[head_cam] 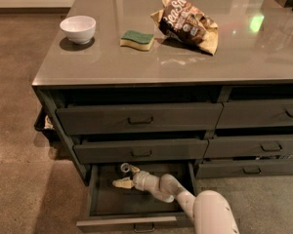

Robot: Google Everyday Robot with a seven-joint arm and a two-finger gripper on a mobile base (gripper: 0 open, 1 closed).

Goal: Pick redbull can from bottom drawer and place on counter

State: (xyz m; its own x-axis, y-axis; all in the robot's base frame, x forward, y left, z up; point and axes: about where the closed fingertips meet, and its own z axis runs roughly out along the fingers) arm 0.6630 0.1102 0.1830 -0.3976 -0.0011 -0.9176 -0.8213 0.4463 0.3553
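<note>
Arm (178, 195) reaching low into bottom drawer (112, 204), end effector (127, 176) spread, seemingly around redbull can (124, 167).

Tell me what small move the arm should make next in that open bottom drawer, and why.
Probably keep closing the gripper on the redbull can. Its fingers look spread inside the bottom drawer, and the can stands upright right by the upper finger, seemingly already between the two, so closing now should grip it.
</note>
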